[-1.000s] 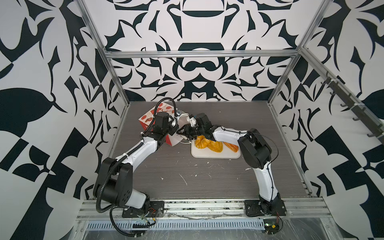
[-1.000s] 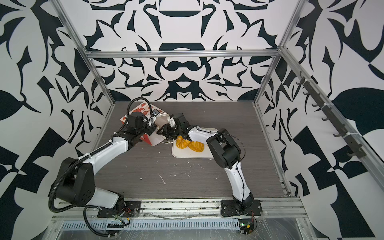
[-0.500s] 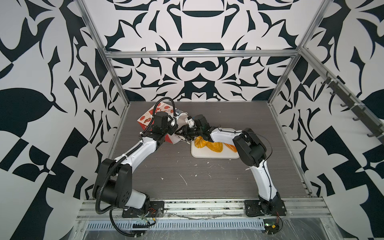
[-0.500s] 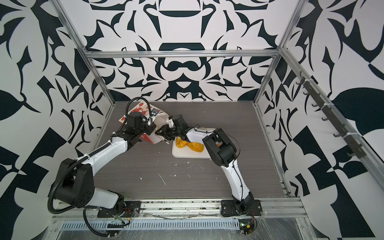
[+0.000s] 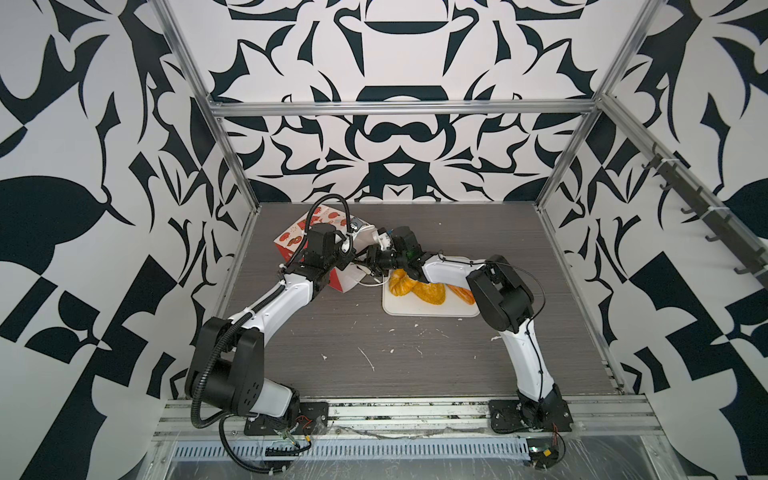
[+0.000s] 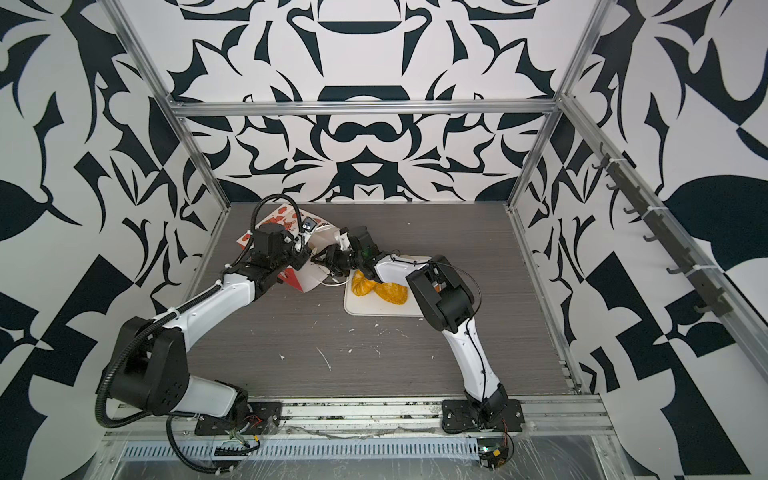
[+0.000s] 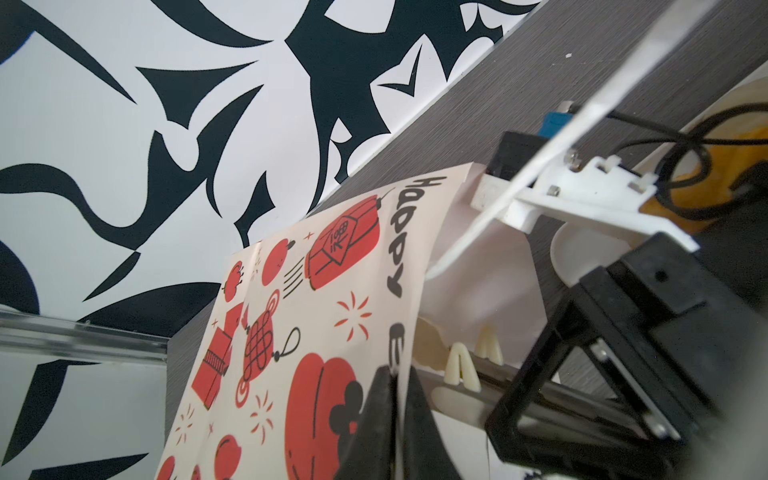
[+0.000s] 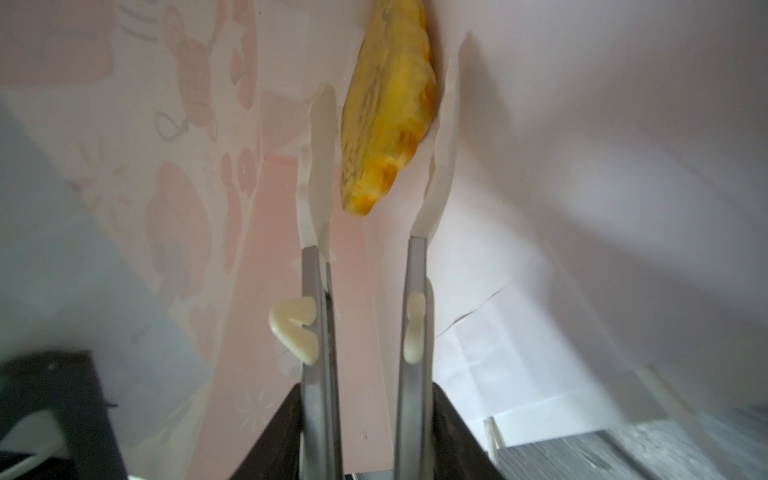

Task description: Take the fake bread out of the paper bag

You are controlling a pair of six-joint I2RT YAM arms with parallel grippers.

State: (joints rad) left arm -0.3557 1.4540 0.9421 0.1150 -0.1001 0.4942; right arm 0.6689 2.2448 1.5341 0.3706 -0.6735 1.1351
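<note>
Inside the paper bag (image 7: 316, 291) at the table's (image 5: 415, 353) far left, your right tool (image 8: 386, 95) brackets the yellow-orange flaky piece (image 8: 390, 137) (gripped or not, you cannot tell) while your left tool (image 7: 397, 374) pinches the bag's rim.

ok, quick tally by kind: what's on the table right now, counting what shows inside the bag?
Pastries: 4 (golden, yellow and orange on the tray; one seen in the bag)
Bag: 1
Tray: 1
Total: 6
</note>
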